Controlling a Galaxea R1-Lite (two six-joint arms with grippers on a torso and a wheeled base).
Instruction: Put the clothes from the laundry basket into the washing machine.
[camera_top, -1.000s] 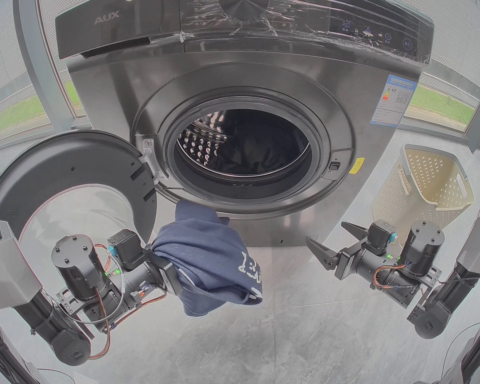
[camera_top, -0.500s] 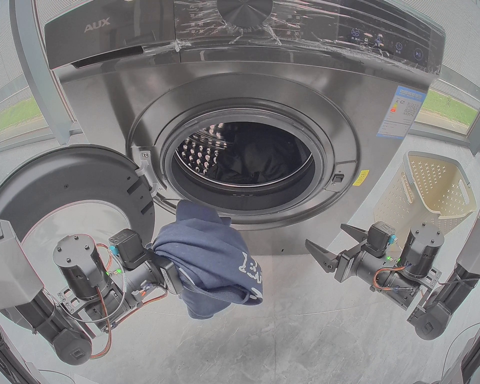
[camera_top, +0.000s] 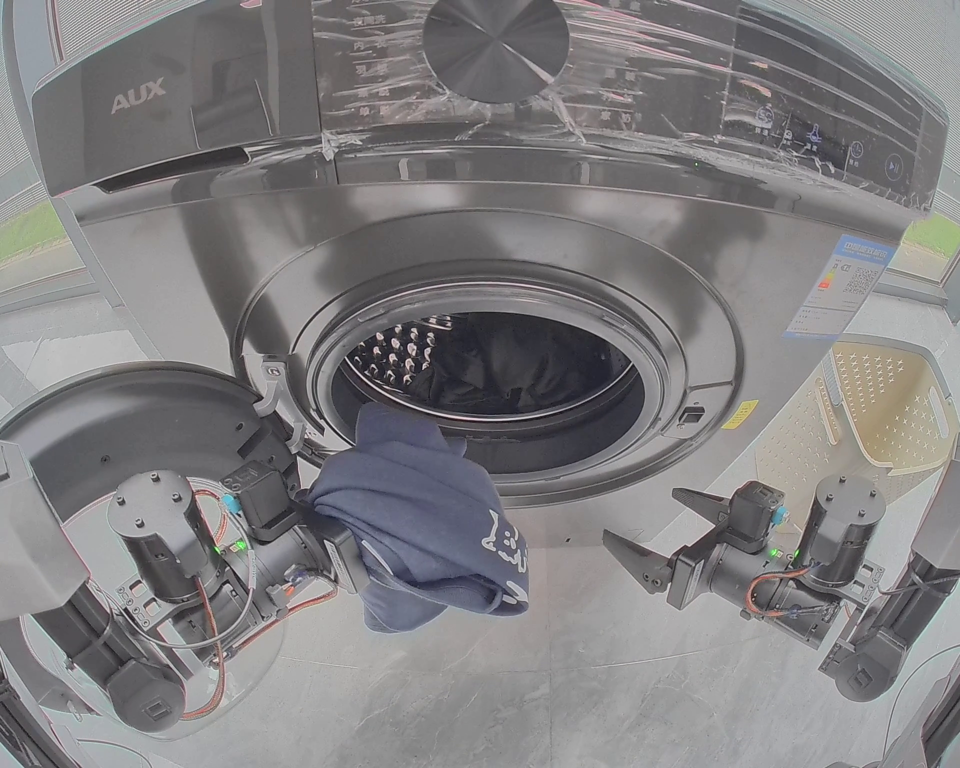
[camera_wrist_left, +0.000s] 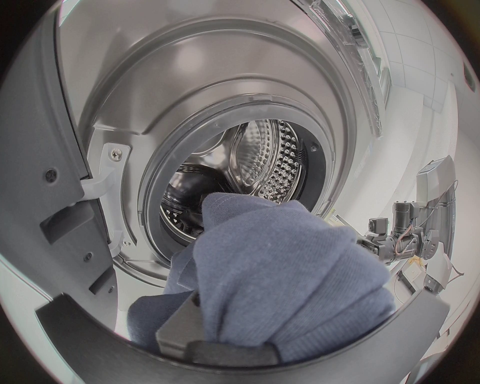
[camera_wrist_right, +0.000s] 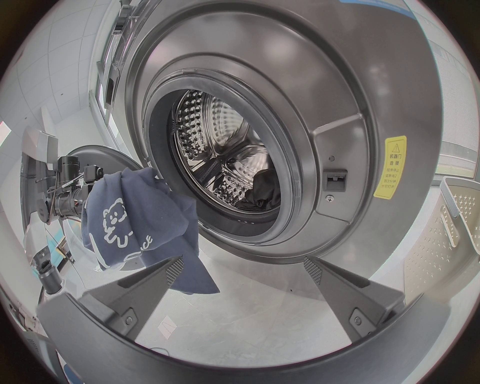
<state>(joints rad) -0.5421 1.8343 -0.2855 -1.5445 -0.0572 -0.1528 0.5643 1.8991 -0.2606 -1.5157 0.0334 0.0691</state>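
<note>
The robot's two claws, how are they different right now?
The left gripper is shut on a navy garment with white print; the right gripper stands open and empty. The left gripper is beside the open door, its garment reaching the lower rim of the washing machine opening; the right gripper hangs over bare floor, nearer the laundry basket. Both point toward the washing machine.

All three views face the washing machine (camera_top: 500, 230), seemingly close.
</note>
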